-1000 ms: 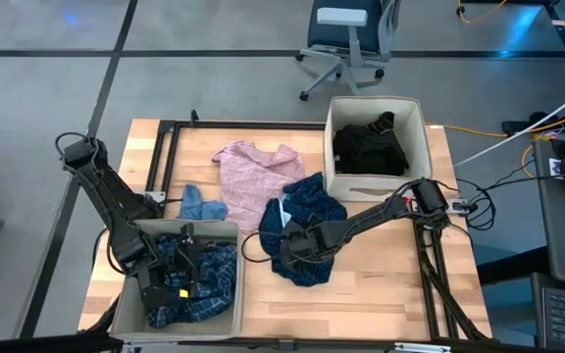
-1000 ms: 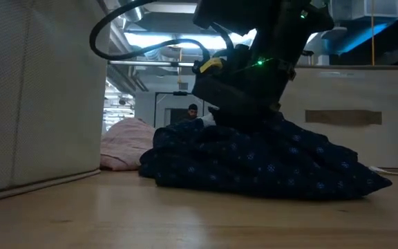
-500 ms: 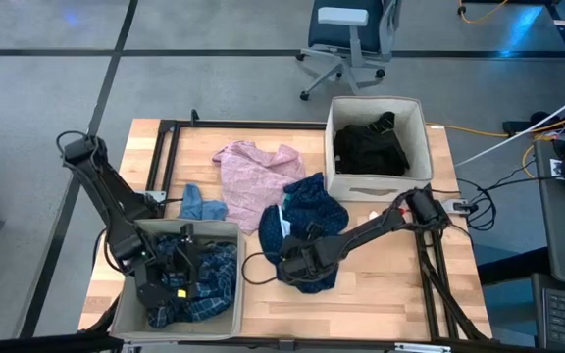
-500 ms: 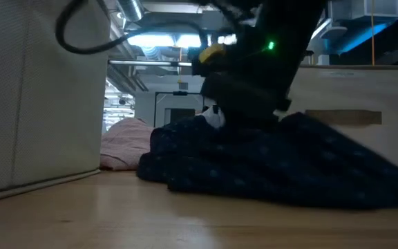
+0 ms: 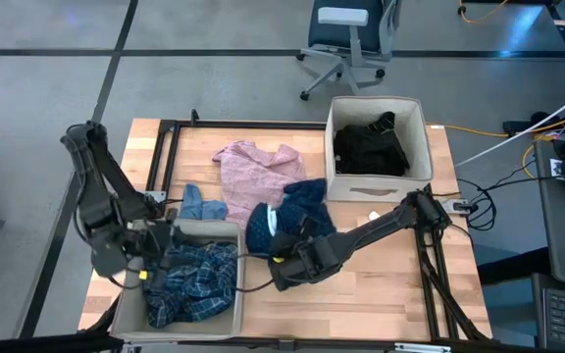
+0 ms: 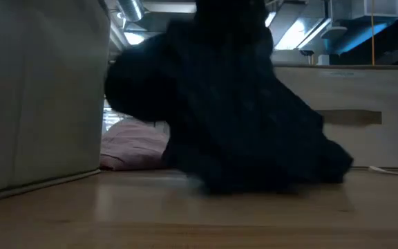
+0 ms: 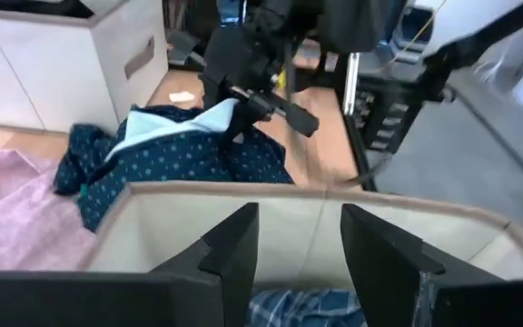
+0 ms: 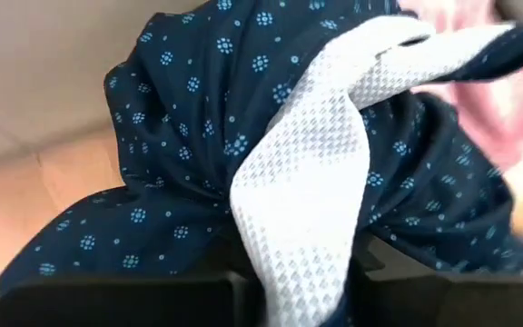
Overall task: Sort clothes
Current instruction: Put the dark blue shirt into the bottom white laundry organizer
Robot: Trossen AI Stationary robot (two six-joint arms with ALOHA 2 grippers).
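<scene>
A dark blue dotted garment (image 5: 287, 208) with a white mesh lining (image 8: 307, 173) is bunched up at mid table, with my right gripper (image 5: 275, 245) shut on it. My left gripper (image 5: 165, 250) stands open and holds nothing. It is above the left beige bin (image 5: 226, 227), where the blue-white plaid shirt (image 5: 196, 282) lies. The pink patterned top (image 5: 253, 172) and a small blue denim item (image 5: 200, 204) lie flat on the table. Black pieces (image 5: 369, 149) fill the right bin (image 5: 415, 123). My right gripper pinches a bunched part of the blue dotted garment, white lining (image 8: 293, 259) and blue cloth (image 8: 180, 245) together, in several layers. The fingers slant down from above. The garment hangs below them in a heap, and its lower end (image 6: 254, 181) touches the table.
The left bin's wall (image 7: 243, 227) stands between my left gripper and the lifted garment. A black frame rail (image 5: 160, 162) runs along the table's left side. Bare wood (image 5: 381, 284) lies at the near right. Cables (image 5: 464, 206) hang off the right edge, and an office chair (image 5: 346, 39) stands beyond the table.
My right gripper has risen and gone toward the left bin, gathering the blue dotted garment up from a spread heap into a raised bunch. My left gripper has lifted up out of the left bin toward the table's left edge, and the plaid shirt has stayed inside.
</scene>
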